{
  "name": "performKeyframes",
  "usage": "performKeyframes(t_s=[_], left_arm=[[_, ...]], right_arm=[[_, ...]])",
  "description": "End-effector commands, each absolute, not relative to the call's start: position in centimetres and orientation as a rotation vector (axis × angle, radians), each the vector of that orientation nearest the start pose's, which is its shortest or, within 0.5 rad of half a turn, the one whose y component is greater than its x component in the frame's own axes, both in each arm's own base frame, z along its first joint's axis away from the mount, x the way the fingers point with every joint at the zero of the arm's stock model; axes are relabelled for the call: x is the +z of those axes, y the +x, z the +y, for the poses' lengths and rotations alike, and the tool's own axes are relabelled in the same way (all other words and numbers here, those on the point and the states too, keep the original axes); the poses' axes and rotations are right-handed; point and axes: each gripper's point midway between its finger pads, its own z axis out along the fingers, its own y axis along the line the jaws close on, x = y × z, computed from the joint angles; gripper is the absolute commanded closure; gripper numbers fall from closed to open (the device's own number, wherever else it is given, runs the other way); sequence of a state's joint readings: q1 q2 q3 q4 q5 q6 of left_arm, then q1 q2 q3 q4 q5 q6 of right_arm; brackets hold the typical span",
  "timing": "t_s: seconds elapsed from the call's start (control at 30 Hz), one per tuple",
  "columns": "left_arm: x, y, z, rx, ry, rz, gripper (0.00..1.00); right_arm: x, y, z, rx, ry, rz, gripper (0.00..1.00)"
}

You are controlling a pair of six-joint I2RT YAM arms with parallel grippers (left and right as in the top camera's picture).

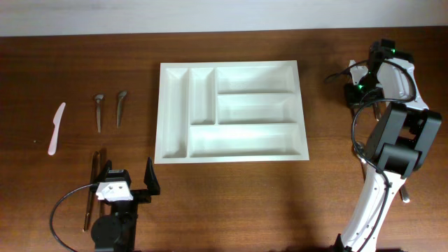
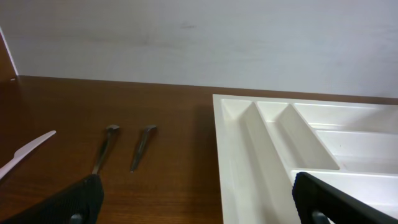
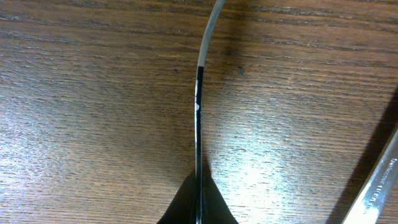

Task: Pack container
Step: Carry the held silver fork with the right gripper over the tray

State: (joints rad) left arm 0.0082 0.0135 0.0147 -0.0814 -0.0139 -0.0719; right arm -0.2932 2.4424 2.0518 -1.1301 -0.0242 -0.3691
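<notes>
**While the right pincer (image 3: 198,193) grips cutlery, the large white rectangular plastic cutlery tray (image 1: 252,108) lies empty at its nine o'clock**

The tray sits mid-way on the brown wooden table (image 1: 231,203). Its long axis runs three to nine, with three long compartments along that line and two narrow ones at the nine o'clock end. The right pincer's jaws are pressed together on a thin silver metal utensil (image 3: 200,93), seen edge-on and pointing to twelve in the wrist view. Whether it touches the wood I cannot tell. The left pincer (image 1: 126,175), jaws wide apart and empty, hovers off the tray's seven o'clock corner: nearer, yet unloaded. The wood between the right pincer and the tray's three o'clock rim looks open for a straight carry
</notes>
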Motion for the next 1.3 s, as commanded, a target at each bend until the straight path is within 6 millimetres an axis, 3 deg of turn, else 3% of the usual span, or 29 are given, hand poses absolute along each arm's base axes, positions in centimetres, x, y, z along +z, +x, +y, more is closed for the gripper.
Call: performKeyframes(t_s=[0.0, 0.23, 0.4, 0.57, 0.73, 0.9, 1.27], left_arm=[[15.6, 24.6, 0.4, -0.033, -0.067, 1.649, 0.01], [15.6, 24.6, 0.4, -0.033, -0.067, 1.649, 0.01], [15.6, 24.6, 0.4, -0.033, -0.067, 1.649, 0.01], [15.6, 24.6, 0.4, -0.033, -0.067, 1.649, 0.01], [15.6, 24.6, 0.4, -0.033, -0.067, 1.649, 0.01], [15.6, 24.6, 0.4, -0.033, -0.067, 1.649, 0.01], [15.6, 24.6, 0.4, -0.034, -0.067, 1.649, 0.01]], right_arm=[[10.9, 54.0, -2.2, -0.005, -0.484, 2.812, 0.96], [15.9, 53.5, 6.1, 0.038, -0.826, 2.648, 0.96], [17.5, 52.6, 9.2, 0.034, -0.939, 2.595, 0.96], [17.2, 51.2, 10.1, 0.06, -1.008, 2.614, 0.96], [17.1, 49.5, 11.7, 0.2, -1.182, 2.567, 0.96], [16.8, 48.1, 11.8, 0.239, -1.291, 2.558, 0.96], [16.5, 47.2, 12.4, 0.253, -1.36, 2.556, 0.96]])
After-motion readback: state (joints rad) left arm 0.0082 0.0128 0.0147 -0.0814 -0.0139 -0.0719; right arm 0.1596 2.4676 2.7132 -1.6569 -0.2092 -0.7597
